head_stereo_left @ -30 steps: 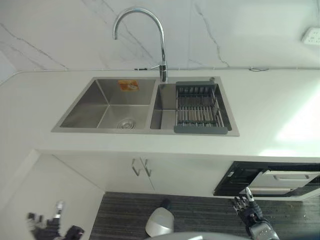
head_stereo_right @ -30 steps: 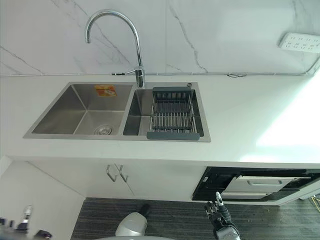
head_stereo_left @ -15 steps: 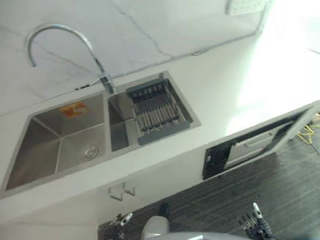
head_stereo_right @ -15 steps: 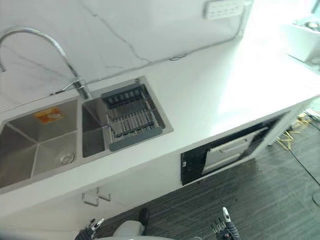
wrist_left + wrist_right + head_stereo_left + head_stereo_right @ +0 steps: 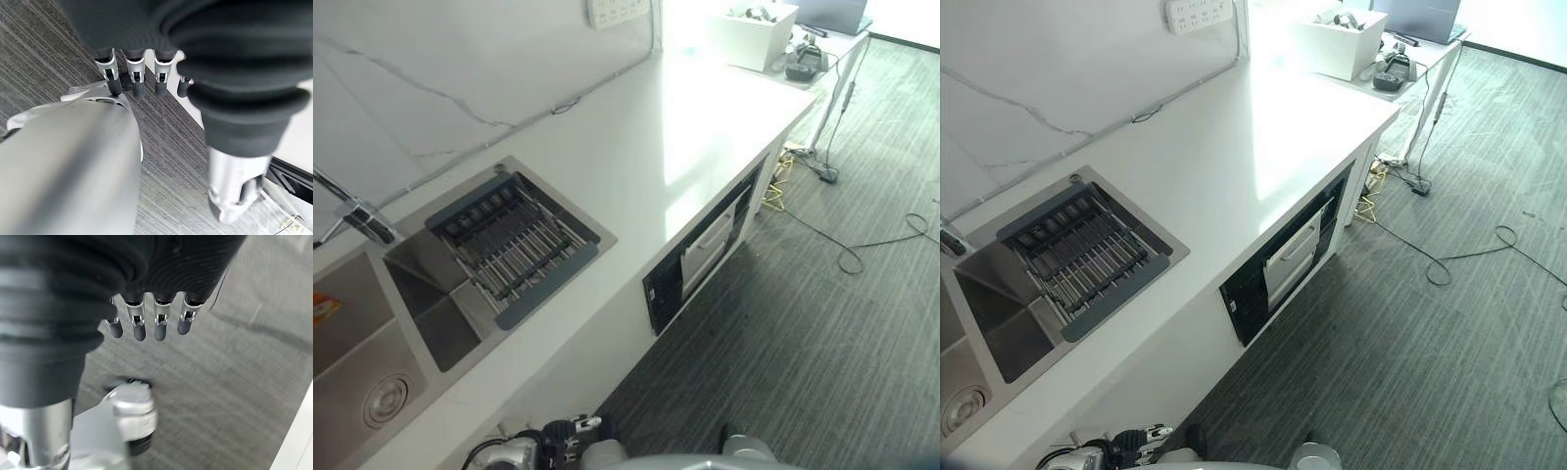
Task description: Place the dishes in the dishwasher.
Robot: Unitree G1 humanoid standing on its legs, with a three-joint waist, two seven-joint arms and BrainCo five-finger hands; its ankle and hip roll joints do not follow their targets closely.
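Dishwasher (image 5: 1278, 264) under counter (image 5: 1263, 127); wrist views: both hands empty, relaxed.

The camera has swung right since the earlier pictures: the sink (image 5: 372, 382) and its rack (image 5: 509, 250) now sit at the left, the tap mostly out of frame. The counter's far end with a white box (image 5: 752, 29) has come into view. The left hand (image 5: 570, 431) now shows low at the near edge, beside the cabinet.

left hand (image 5: 234, 73): dark ribbed cover | fingers (image 5: 113, 73): silver, dark tips | right hand (image 5: 161, 264): same
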